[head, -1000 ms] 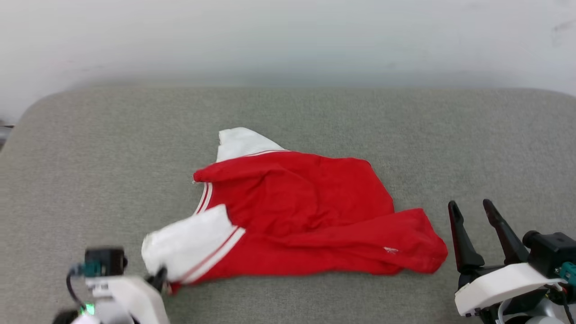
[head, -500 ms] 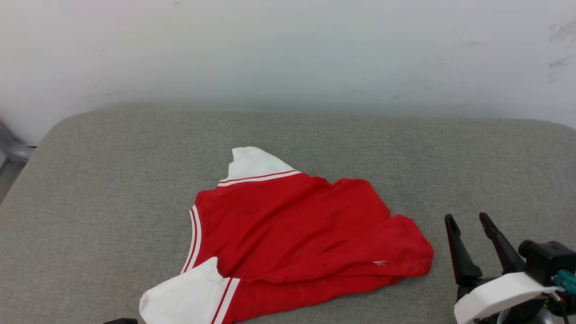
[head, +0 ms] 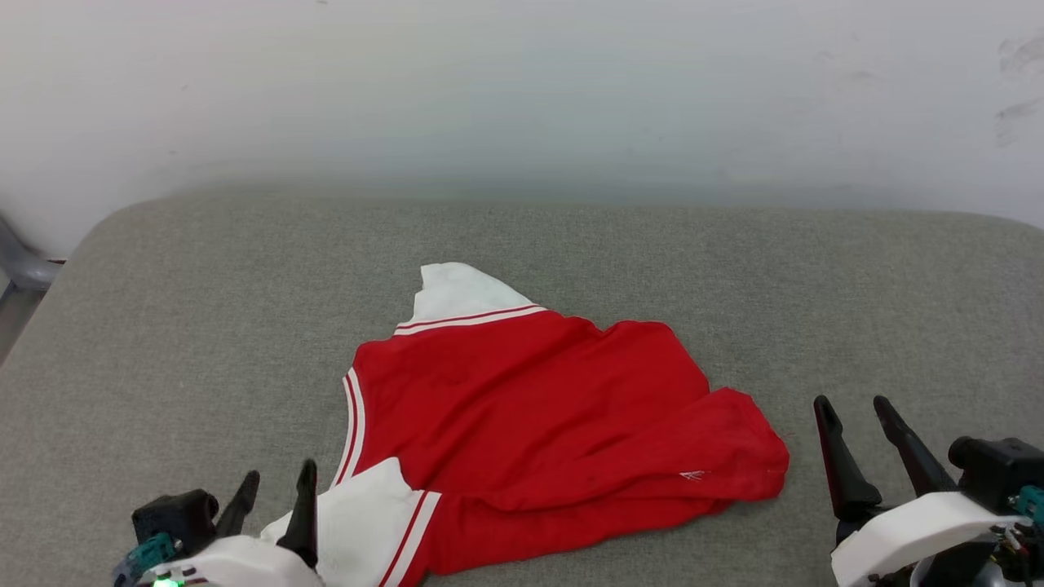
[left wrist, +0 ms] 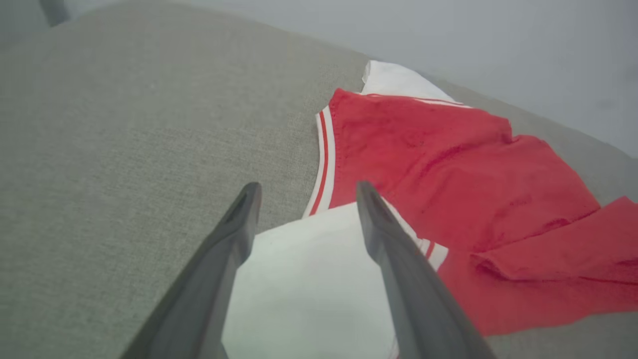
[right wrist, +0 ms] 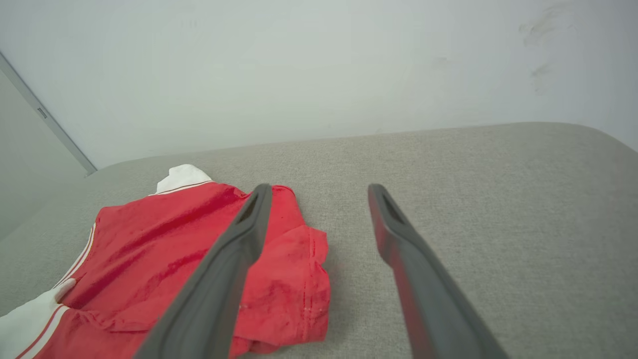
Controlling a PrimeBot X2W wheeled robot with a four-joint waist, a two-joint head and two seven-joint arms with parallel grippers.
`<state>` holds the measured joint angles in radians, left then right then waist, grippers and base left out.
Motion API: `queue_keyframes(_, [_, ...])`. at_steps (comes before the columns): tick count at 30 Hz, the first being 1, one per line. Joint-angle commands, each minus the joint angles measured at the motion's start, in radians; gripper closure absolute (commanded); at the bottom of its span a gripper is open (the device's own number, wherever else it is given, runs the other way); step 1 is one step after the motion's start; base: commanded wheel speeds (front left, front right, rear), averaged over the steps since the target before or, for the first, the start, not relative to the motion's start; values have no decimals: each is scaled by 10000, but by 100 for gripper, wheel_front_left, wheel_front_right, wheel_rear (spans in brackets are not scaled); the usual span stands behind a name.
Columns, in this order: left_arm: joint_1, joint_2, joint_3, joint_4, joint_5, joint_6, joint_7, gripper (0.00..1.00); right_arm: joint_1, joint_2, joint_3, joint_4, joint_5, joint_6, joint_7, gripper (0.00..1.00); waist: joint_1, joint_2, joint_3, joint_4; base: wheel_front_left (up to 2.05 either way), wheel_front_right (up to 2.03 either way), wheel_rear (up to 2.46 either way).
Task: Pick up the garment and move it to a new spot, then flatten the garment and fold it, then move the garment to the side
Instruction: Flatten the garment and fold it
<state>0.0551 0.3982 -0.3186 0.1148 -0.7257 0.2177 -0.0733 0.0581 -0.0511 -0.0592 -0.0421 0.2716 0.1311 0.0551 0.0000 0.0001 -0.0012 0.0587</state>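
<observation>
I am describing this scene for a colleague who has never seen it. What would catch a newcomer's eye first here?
The bright red garment with white sleeves, lying crumpled in the middle of the grey padded surface, stands out first. Then the two open grippers with dark fingers: the left gripper at the near white sleeve, the right gripper beside the garment's right end, not touching it.

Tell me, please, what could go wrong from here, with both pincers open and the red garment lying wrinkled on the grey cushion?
1. The left pincer is open at the white sleeve. Closing there may catch only the sleeve, so the garment could bunch instead of flattening.
2. Near the open right pincer, the red edge is folded over itself. A grip there might pinch two layers and keep the fold.
</observation>
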Motion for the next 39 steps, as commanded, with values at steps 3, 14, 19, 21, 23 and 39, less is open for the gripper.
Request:
queue_keyframes(3, [-397,-99,176,-483,367,99,-836,0,-373,15,-160,286,46,-7,152,0,0,-1,246,153,0,0,0])
queue_keyframes(14, [-1280,-473,318,-1607,1486,329,-1835,0,-2515,-201,-722,2246,-343,-7,2078,0,0,-1,1415,984,0,0,0])
queue_keyframes(19, [-1547,-734,291,-1847,1746,266,-1885,0,-4008,-916,-107,3218,20,-7,3256,0,0,-1,2211,1443,0,0,0])
queue_keyframes(21, [-1770,-877,253,-1817,1799,126,-1908,0,-4624,-1272,289,3553,246,-7,3677,0,0,-1,2532,1645,0,0,0])
queue_keyframes(23, [-1963,-1024,260,-1685,1853,-11,-1917,0,-5217,-1604,847,3842,505,-7,4039,0,0,-1,2816,1836,0,0,0])
queue_keyframes(39, [-2361,-2487,1270,-1268,2926,-1304,-1919,0,-6922,-3192,4236,6696,2171,-7,6914,44,0,-1,3837,2596,0,0,0])
